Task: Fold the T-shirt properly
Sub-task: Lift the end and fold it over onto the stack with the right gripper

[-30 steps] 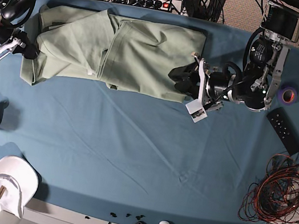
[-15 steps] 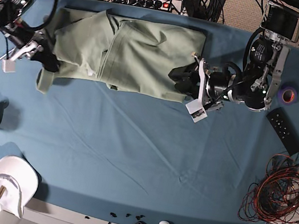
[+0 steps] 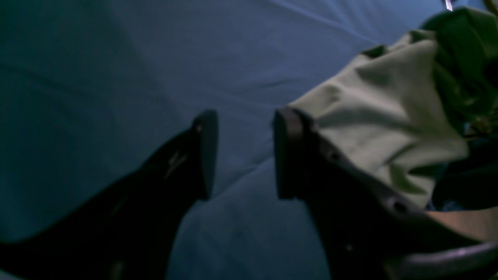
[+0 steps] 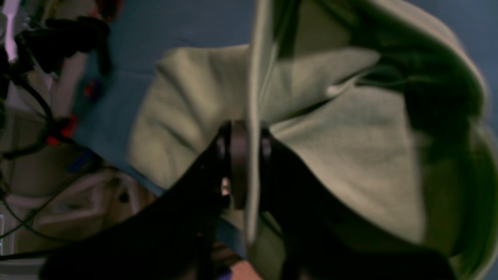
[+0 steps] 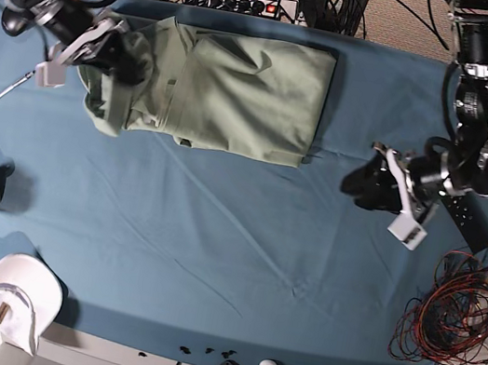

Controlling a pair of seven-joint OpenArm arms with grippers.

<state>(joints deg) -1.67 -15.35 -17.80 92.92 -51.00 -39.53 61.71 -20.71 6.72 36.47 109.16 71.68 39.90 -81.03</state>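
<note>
Now right hand (image 4: 245, 171) pinches T-shirt (image 5: 241, 92) edge; left hand (image 3: 243, 155) open, empty.

No writing, brand, number or sign can be read anywhere in these views. The white cap (image 5: 14, 295) at the table cloth's (image 5: 216, 234) near left corner carries a small tan patch that may be a label, but it is too small to make out. The black remote (image 5: 465, 214) near the right edge shows no legible markings, and both wrist views are too dark and blurred for any text.
</note>
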